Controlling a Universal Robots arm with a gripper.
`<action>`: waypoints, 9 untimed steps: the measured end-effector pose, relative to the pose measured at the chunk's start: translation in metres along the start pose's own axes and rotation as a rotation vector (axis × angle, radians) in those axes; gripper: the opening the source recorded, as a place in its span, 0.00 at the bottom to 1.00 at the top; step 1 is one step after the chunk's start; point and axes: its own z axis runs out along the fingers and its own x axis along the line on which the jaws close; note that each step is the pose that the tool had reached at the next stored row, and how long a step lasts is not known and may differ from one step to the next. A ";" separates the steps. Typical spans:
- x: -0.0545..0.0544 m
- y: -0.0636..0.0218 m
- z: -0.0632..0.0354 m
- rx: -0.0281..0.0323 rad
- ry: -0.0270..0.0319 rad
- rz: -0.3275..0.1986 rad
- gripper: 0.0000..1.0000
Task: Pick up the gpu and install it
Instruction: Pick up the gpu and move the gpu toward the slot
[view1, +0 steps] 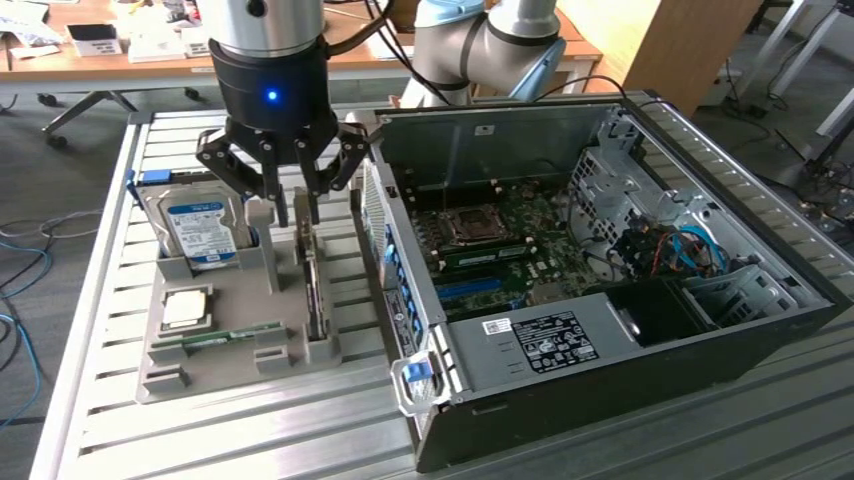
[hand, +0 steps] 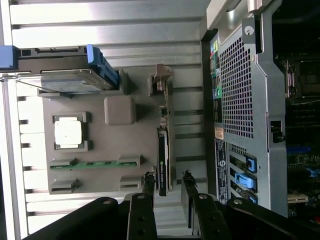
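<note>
Gripper (view1: 300, 205) (hand: 167, 179) w/ fingers (hand: 149, 187) spread apart, gripping nothing. It sits just above the gpu (view1: 312, 285) (hand: 162, 160), one finger on each side of the card's upper edge, w/ a gap showing on both sides. Gpu stands on edge in a slot of a gray holder tray (view1: 200, 375) (hand: 100, 145), directly under the gripper. To one side of the gripper: open PC case (view1: 747, 200) (hand: 245, 100), motherboard exposed. To the other side, same tray: hard drive (view1: 198, 228) (hand: 75, 80) upright, CPU (view1: 184, 308) (hand: 68, 134) lying flat, green memory stick (view1: 220, 337) (hand: 95, 164).
</note>
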 end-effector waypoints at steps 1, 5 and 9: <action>0.000 0.0000 0.0001 0.0000 -0.0001 0.000 0.36; 0.000 -0.0001 0.0015 0.0000 -0.0001 0.000 0.36; 0.000 -0.0002 0.0037 -0.0001 -0.0001 0.000 0.36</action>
